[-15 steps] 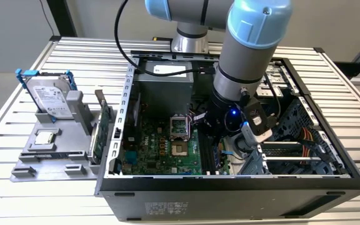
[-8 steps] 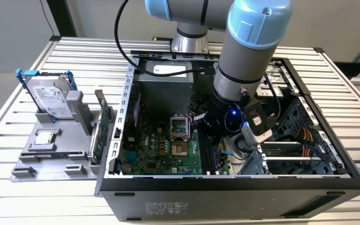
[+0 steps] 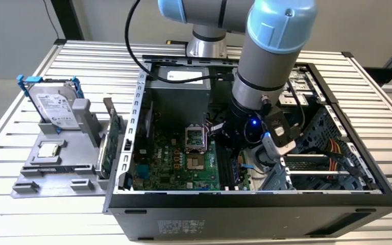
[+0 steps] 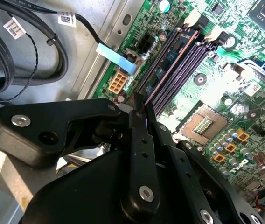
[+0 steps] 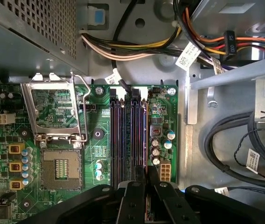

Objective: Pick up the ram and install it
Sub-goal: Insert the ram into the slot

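slatted aluminium table [image 3: 19,204] carries the open computer case [image 3: 250,214]; inside, the gripper [image 4: 141,109] pinches the ram [image 4: 167,63] narrowly, seated edge-on in a motherboard slot [image 5: 117,135].

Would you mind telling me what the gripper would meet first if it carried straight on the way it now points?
Most likely the ram. The gripper points down at the motherboard, with its tips over the stick's top edge standing in the memory slots. Depth is unclear, so they may be touching already.

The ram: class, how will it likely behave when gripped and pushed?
Probably stiff: the ram runs dead straight from the pincer. Likely light, being a thin board. Perhaps fragile if pushed askew, standing on edge along the narrow slots.
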